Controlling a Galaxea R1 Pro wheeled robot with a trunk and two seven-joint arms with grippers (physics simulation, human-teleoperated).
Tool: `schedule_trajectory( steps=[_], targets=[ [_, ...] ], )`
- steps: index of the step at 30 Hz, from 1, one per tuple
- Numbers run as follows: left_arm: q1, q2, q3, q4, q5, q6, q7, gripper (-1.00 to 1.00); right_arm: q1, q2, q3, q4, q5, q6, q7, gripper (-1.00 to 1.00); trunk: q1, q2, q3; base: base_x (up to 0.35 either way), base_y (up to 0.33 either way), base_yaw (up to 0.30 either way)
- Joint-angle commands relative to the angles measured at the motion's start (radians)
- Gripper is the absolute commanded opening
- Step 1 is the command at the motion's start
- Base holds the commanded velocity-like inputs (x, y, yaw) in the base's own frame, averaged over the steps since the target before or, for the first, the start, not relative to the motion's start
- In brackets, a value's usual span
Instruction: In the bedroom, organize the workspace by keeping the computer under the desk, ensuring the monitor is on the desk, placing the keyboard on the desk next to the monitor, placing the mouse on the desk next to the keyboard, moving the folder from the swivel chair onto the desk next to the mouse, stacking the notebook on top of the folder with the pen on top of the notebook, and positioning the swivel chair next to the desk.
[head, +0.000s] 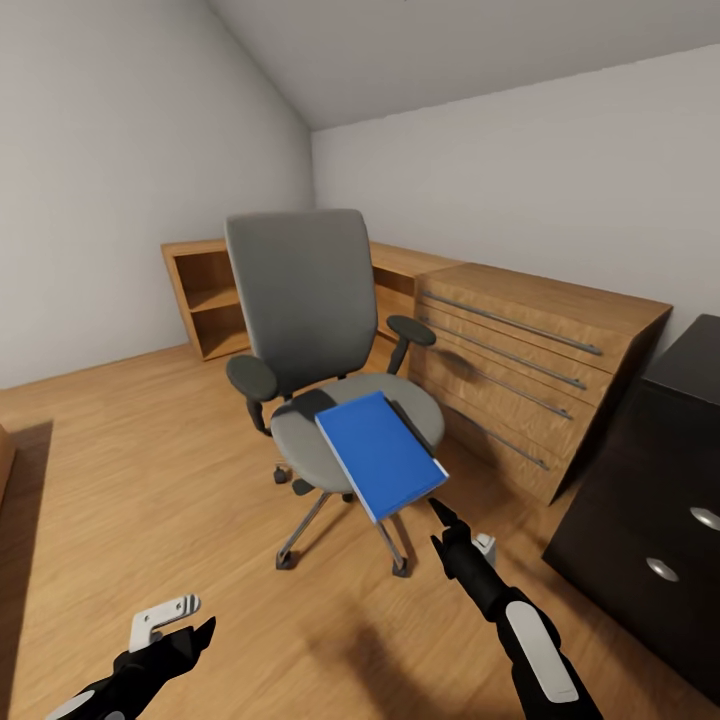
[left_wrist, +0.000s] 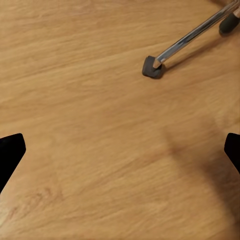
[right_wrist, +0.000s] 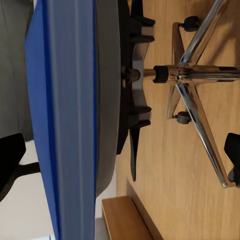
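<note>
The grey swivel chair (head: 300, 300) stands in the middle of the wood floor, facing me. The blue folder (head: 380, 455) lies flat on its seat and overhangs the front edge. A dark flat patch (head: 300, 405) shows beside the folder's far corner; notebook or shadow, I cannot tell. My right gripper (head: 441, 512) is just below and in front of the folder's near corner, open. In the right wrist view the folder's pale page edge (right_wrist: 67, 120) lies ahead between the spread fingers (right_wrist: 11, 160), apart from them. My left gripper (head: 198, 636) hangs open low over the floor.
The black desk (head: 650, 500) with round silver knobs stands at the right edge. A wooden chest of drawers (head: 520, 345) and a low open shelf (head: 215, 295) line the far wall behind the chair. The chair's chrome base (right_wrist: 195, 75) and one leg tip (left_wrist: 152, 67) spread over the floor.
</note>
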Motion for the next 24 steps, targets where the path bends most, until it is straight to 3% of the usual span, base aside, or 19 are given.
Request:
schedule_trajectory(
  steps=[1, 17, 24],
  targets=[
    [0.000, 0.000, -0.001, -0.002, 0.011, 0.003, 0.008, 1.00, -0.001, 0.001, -0.004, 0.000, -0.006, 0.009, 0.001, 1.00, 0.000, 0.000, -0.001, 0.039, 0.005, 0.000],
    [0.000, 0.000, 0.000, -0.002, 0.010, 0.003, 0.008, 1.00, -0.001, 0.002, -0.002, -0.002, -0.006, 0.009, 0.001, 1.00, 0.000, 0.000, -0.001, 0.083, 0.028, 0.000],
    [0.000, 0.000, 0.001, -0.002, 0.009, 0.003, 0.009, 1.00, -0.001, 0.001, 0.015, -0.002, -0.006, 0.009, 0.001, 1.00, -0.003, 0.001, 0.022, 0.001, 0.000, 0.000]
  ],
)
